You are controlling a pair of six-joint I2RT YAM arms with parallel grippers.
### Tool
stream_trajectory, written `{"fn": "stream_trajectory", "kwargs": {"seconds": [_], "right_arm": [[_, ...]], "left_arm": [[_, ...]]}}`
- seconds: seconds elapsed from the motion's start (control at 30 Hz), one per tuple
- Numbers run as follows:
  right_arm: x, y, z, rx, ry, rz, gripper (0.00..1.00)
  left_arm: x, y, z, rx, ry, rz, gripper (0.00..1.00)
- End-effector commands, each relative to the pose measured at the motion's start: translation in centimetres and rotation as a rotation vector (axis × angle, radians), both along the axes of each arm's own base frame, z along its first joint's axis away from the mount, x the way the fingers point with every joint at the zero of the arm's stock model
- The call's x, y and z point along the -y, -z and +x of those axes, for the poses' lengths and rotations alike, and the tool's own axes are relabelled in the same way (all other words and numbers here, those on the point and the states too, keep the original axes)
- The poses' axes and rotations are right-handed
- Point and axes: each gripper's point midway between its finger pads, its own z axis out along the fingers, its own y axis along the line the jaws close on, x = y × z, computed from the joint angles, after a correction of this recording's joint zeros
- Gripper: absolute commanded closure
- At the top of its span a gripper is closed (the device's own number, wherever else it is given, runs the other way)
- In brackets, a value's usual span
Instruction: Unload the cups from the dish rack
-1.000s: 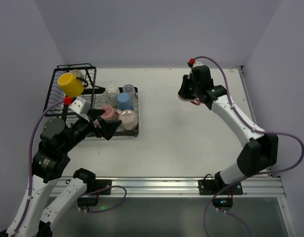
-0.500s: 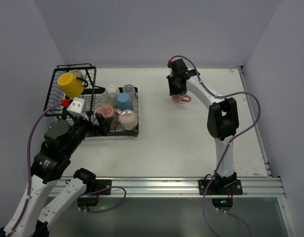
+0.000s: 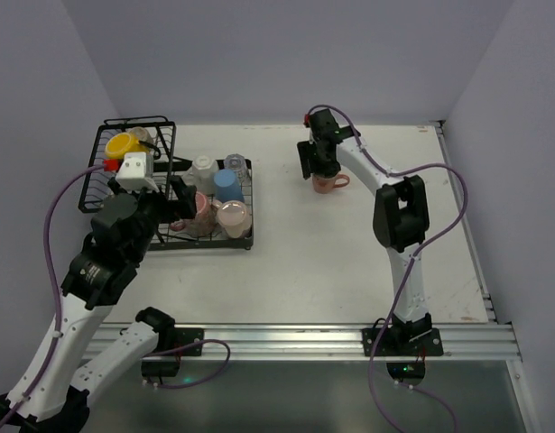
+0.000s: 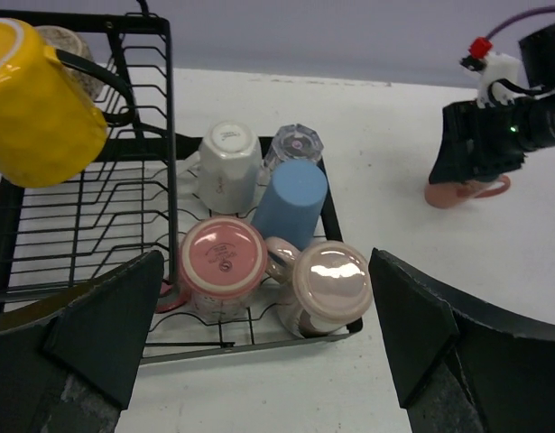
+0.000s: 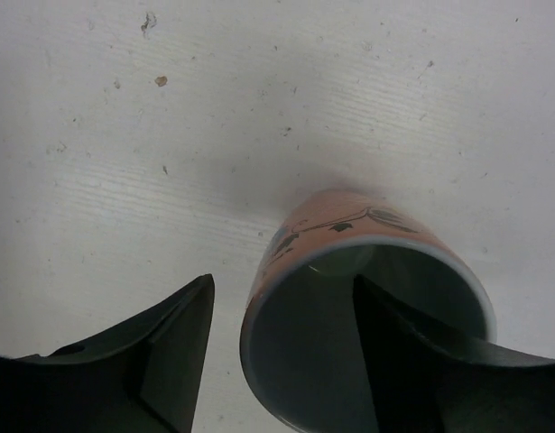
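The black wire dish rack (image 3: 101,191) sits at the back left and holds several cups upside down or on pegs: a yellow mug (image 4: 38,104), a white mug (image 4: 230,162), a clear glass (image 4: 295,144), a blue cup (image 4: 291,203), a pink cup (image 4: 223,262) and a pale beige cup (image 4: 329,284). My left gripper (image 4: 266,275) hangs wide open above the rack's near edge, touching nothing. A pink patterned cup (image 5: 349,234) stands upright on the table at the back centre. My right gripper (image 5: 282,289) is open over its rim, one finger inside and one outside.
Grey walls close in the back and both sides of the white table (image 3: 349,262). The right arm (image 3: 399,216) reaches from its base at the front right up to the back centre. A metal rail (image 3: 286,338) runs along the near edge.
The right arm swung left from the back right with the pink cup, lowered it to the table and opened its jaws. The left arm moved closer over the rack.
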Motion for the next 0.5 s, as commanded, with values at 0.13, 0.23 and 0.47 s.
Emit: {"fn": "stream_trajectory", "kwargs": {"seconds": [0.13, 0.23, 0.47], "right_arm": [[-1.4, -12.2, -1.1, 0.23, -0.049, 0.188, 0.11], [-1.9, -15.4, -3.1, 0.29, -0.08, 0.275, 0.02], [-2.7, -19.4, -8.6, 0.391, -0.165, 0.449, 0.01]], "left_arm": [[-5.1, -5.6, 1.6, 0.128, -0.347, -0.068, 0.0], [-7.4, -6.6, 1.0, 0.16, -0.479, -0.084, 0.0], [-9.6, -5.9, 6.1, 0.04, -0.537, -0.064, 0.0]]}}
